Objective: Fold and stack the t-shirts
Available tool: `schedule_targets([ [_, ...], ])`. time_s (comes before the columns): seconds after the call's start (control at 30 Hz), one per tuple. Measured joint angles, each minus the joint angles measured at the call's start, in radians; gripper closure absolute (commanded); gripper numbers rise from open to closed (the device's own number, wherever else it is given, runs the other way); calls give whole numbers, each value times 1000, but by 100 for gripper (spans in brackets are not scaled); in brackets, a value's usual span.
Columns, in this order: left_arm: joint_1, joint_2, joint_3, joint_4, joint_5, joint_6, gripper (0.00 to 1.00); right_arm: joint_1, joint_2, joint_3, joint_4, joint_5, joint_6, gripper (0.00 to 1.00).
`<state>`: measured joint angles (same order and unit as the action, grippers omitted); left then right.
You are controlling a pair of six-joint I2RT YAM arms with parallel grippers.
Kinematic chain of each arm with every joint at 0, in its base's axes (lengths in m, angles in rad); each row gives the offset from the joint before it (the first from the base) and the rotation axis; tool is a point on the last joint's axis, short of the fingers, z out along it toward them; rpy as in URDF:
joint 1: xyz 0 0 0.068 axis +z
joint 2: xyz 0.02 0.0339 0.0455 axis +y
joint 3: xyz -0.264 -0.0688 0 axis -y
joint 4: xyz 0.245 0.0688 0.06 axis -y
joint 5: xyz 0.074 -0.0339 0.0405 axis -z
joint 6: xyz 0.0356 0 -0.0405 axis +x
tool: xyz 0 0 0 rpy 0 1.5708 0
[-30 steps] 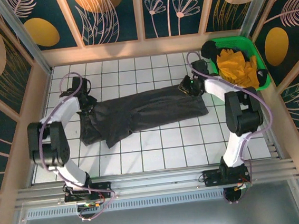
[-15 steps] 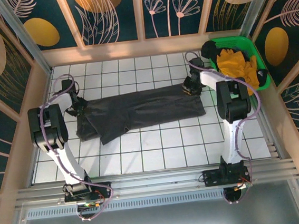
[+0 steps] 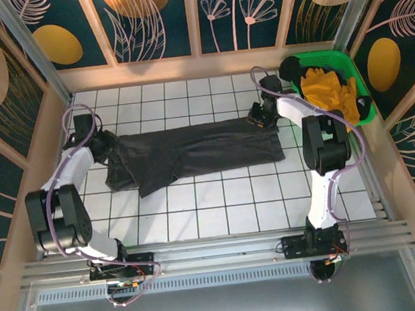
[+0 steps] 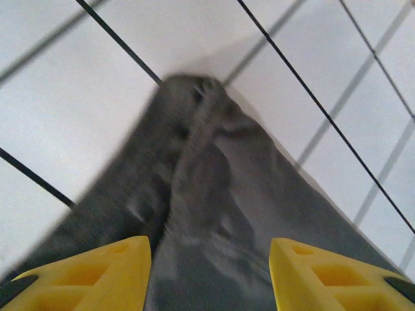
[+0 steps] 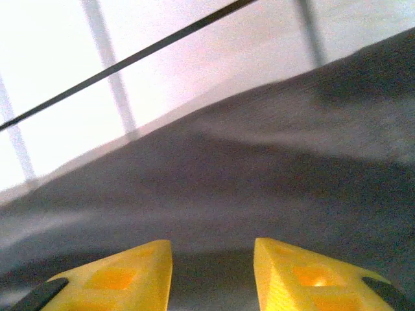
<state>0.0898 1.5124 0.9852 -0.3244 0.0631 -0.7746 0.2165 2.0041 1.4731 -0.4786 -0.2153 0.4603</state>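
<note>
I have the white tiled table point(image 3: 220, 206) with the charcoal t-shirt point(image 3: 192, 151) stretched left to right across its far half, a long creased band that is bunched and wider at the left end. Bare tiles run along its near and far edges, and the green bin point(image 3: 323, 55) sits just beyond its right end. My left gripper point(image 4: 209, 272) and right gripper point(image 5: 213, 275) are at opposite ends, fingers spread apart over the cloth.

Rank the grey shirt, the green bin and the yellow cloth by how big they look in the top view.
1. Grey shirt, spread across several tiles.
2. Green bin.
3. Yellow cloth, bunched inside the bin.
</note>
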Motion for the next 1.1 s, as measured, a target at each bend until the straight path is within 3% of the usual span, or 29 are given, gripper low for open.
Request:
schedule_targets([
  [0.17,-20,6,-127,33,95,-13,62,57,-127,-106,92,-153,16,57],
  [0.33,-20,68,-131,42,112,3,64,92,-135,-149,140,-223,28,57],
  [0.6,-20,114,-132,61,105,35,65,92,-137,-173,151,-240,47,57],
  [1.1,-20,94,-166,96,94,42,83,92,-139,-193,161,-240,55,58],
])
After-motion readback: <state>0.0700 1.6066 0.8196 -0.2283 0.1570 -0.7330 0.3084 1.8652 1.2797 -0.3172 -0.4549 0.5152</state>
